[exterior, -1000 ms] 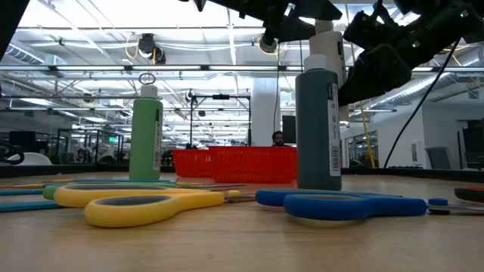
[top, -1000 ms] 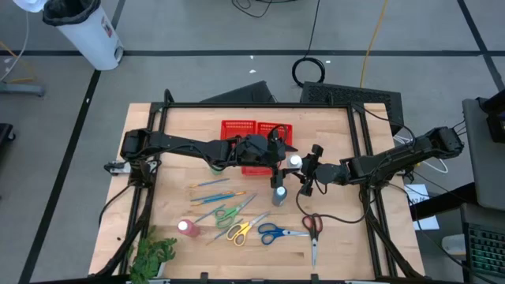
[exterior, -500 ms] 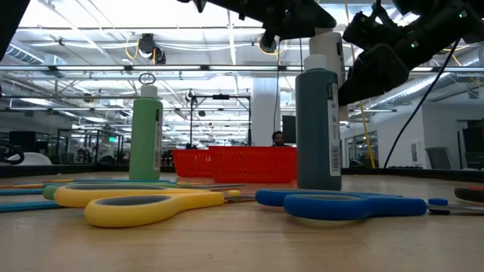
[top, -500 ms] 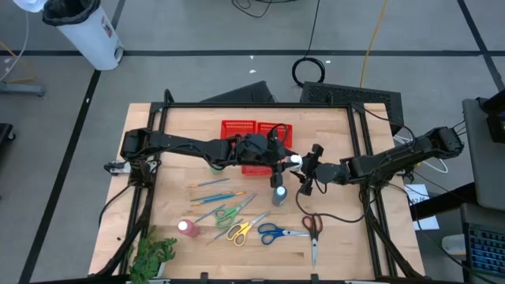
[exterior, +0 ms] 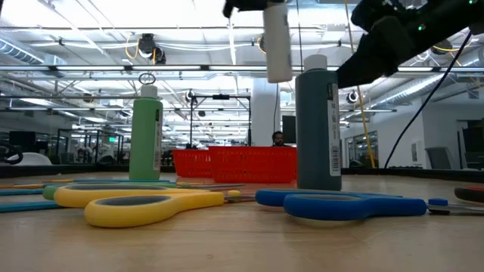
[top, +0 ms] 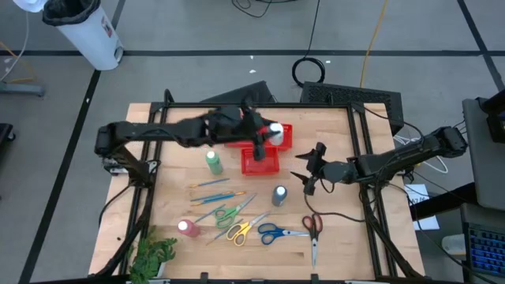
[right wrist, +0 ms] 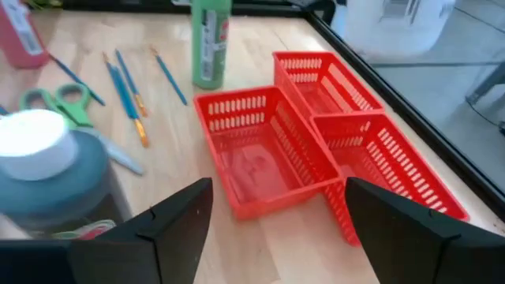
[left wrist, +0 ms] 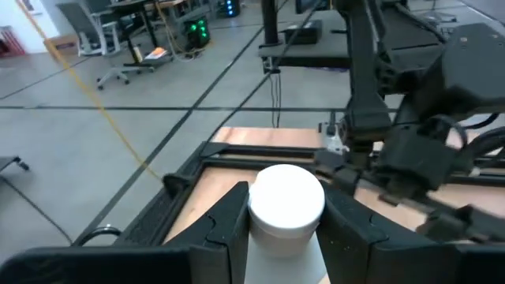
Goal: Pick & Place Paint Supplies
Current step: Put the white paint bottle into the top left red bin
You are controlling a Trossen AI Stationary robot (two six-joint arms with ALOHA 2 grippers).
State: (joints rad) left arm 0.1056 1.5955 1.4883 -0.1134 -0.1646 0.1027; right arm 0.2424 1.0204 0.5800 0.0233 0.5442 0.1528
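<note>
Nearest on tabletop, scissors and brushes untouched; grey-blue bottle now stands alone, upright. Right pincer has backed off just beside it, fingers spread, empty. Farther back, left pincer has lifted white bottle away from grey-blue one, pinching it just under cap, now over red baskets. I judge drop into basket comes next.

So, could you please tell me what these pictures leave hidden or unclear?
- White bottle: in the left wrist view only its cap and upper body show, clamped in the left tool; the rest is cut off by the edge.
- Its label: blurred in the low view.
- Baskets: partly covered by the left arm in the high view.
- Pink bottle: cut off by the edge in the right wrist view.
</note>
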